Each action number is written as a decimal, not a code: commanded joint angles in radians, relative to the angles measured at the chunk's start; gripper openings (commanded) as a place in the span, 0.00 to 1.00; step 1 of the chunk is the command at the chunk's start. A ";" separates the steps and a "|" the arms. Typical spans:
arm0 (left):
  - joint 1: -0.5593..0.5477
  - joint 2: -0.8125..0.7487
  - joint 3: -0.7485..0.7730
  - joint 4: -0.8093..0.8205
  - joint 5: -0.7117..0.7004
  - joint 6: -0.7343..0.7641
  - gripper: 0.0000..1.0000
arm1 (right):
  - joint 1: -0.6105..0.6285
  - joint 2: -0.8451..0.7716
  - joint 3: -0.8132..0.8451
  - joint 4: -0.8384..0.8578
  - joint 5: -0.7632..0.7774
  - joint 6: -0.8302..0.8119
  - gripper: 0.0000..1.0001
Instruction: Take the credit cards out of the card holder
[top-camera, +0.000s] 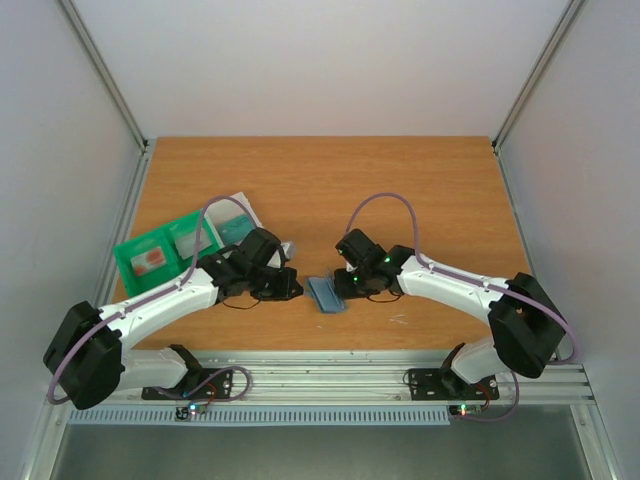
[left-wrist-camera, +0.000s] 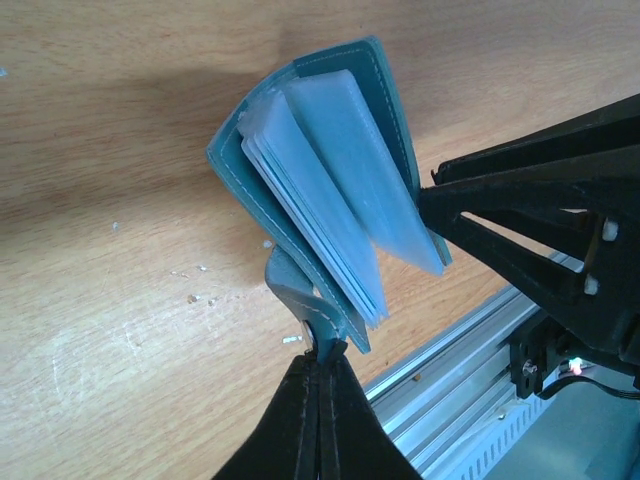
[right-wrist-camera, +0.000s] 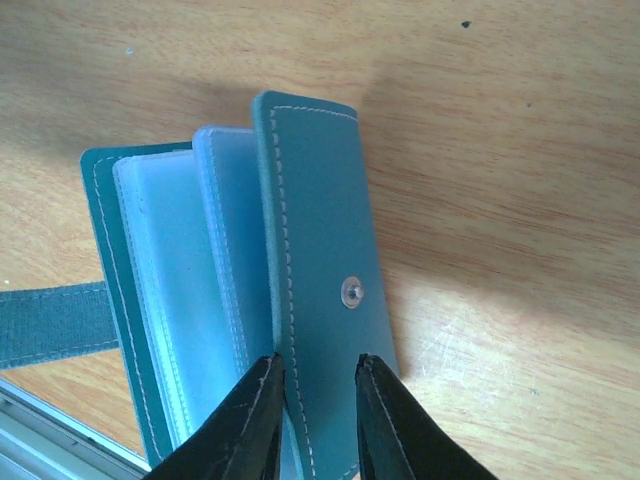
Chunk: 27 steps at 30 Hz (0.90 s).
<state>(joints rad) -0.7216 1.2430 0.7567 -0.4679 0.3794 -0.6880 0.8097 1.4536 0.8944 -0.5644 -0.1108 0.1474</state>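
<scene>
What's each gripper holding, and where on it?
Left gripper pinches the card holder by its strap tab. Right gripper sits at the snap cover's end; grip unclear.

The top camera looks down from above and behind the arm bases and takes in the whole table. Both wrist cameras look down from very near. All three views share the card holder.
</scene>
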 joint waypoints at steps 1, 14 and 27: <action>0.000 0.001 -0.005 -0.011 -0.031 0.020 0.00 | -0.019 0.037 -0.034 0.021 -0.011 -0.015 0.19; 0.015 0.034 -0.027 -0.051 -0.097 0.022 0.01 | -0.027 0.024 -0.063 -0.028 0.069 -0.005 0.22; 0.070 0.053 -0.029 -0.053 -0.082 0.039 0.01 | -0.030 -0.059 -0.136 -0.003 0.019 0.030 0.01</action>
<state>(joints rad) -0.6617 1.2896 0.7361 -0.5270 0.2989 -0.6647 0.7841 1.4376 0.7994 -0.5713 -0.0727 0.1463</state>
